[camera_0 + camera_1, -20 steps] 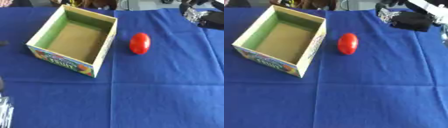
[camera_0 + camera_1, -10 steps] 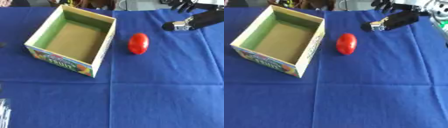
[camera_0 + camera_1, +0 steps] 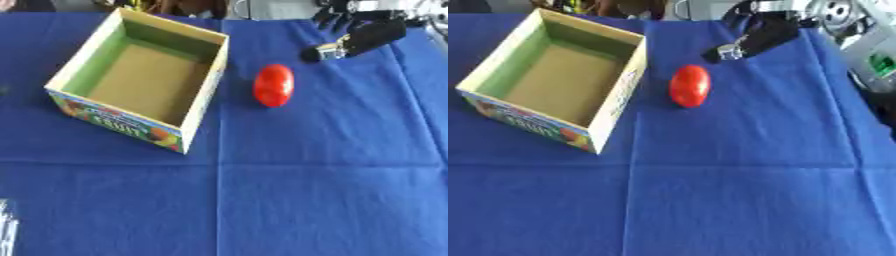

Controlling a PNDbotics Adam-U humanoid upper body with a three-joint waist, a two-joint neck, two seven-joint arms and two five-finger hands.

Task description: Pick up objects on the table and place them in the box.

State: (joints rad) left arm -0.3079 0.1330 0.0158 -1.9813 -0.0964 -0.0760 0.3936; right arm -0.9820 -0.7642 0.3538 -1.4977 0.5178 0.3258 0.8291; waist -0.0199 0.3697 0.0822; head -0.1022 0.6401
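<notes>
A silvery sliver [image 3: 7, 227] at the lower left edge stays unidentifiable, the open box [image 3: 199, 105] reads "FRUIT", the red object [image 3: 273, 85] lies just beside it, and beyond, the right hand [image 3: 756, 39] hovers, its finger spread unreadable.

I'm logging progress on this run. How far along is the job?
Nothing looks done: the box shows only its bare floor. In hand: the right hand reaches in from the upper right, above the red object, holding nothing. Left: grasping the red object, which lies on the cloth just right of the box, and placing it inside.
</notes>
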